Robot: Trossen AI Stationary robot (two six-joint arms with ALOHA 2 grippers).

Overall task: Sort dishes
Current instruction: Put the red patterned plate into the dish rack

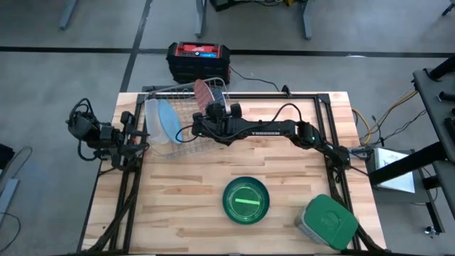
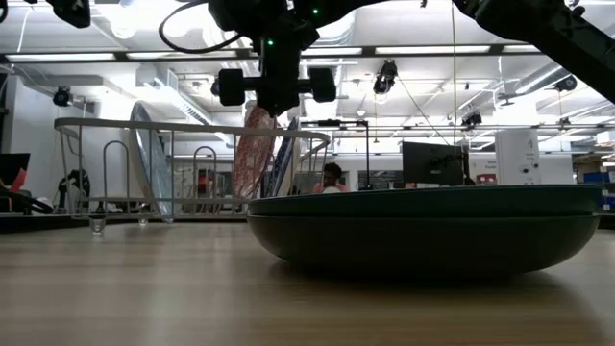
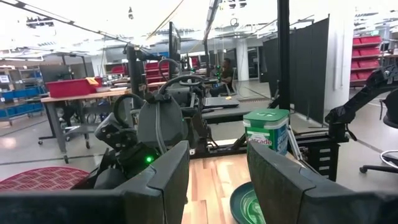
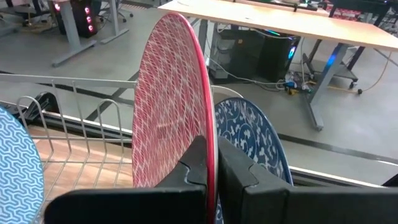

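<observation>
Table (image 1: 185,213): pale wood planks, matt, visible grain. Rack (image 1: 186,107): thin bright metal wire. Red plate (image 4: 171,118): smooth, glossy, fine printed pattern. Green bowl (image 1: 246,200): glossy glaze. Container lid (image 1: 329,219): green plastic.

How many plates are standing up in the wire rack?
3: a light blue plate at the left end of the rack, a red plate pinched by the right gripper, and a dark blue patterned plate just behind it. More could be hidden.
</observation>
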